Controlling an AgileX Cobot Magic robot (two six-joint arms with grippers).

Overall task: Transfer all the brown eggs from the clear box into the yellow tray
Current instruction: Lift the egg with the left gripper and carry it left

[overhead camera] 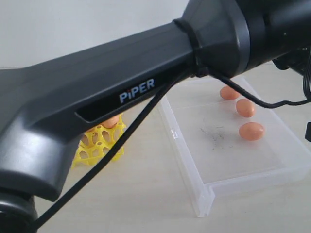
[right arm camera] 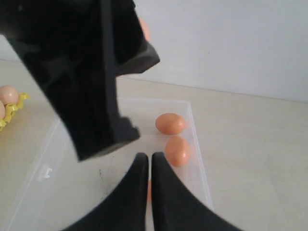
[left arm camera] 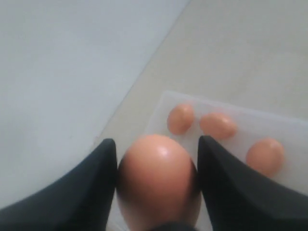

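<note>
My left gripper (left arm camera: 157, 142) is shut on a brown egg (left arm camera: 156, 183) and holds it in the air above the clear box (left arm camera: 288, 130). Three more brown eggs (left arm camera: 180, 118) (left arm camera: 218, 125) (left arm camera: 264, 155) lie on the box floor below. In the exterior view these three eggs (overhead camera: 229, 92) (overhead camera: 245, 108) (overhead camera: 251, 131) lie along the far right of the clear box (overhead camera: 228, 174). The yellow tray (overhead camera: 99, 141) shows partly under the left arm, with an egg (overhead camera: 111, 122) in it. My right gripper (right arm camera: 147, 157) is shut on nothing, high above the tabletop.
The left arm's black link (overhead camera: 121, 92) crosses most of the exterior view and hides much of the tray; its body (right arm camera: 86, 72) also blocks the right wrist view. A black cable (overhead camera: 116, 150) hangs from it. A pale wall stands behind the beige tabletop (overhead camera: 146, 194).
</note>
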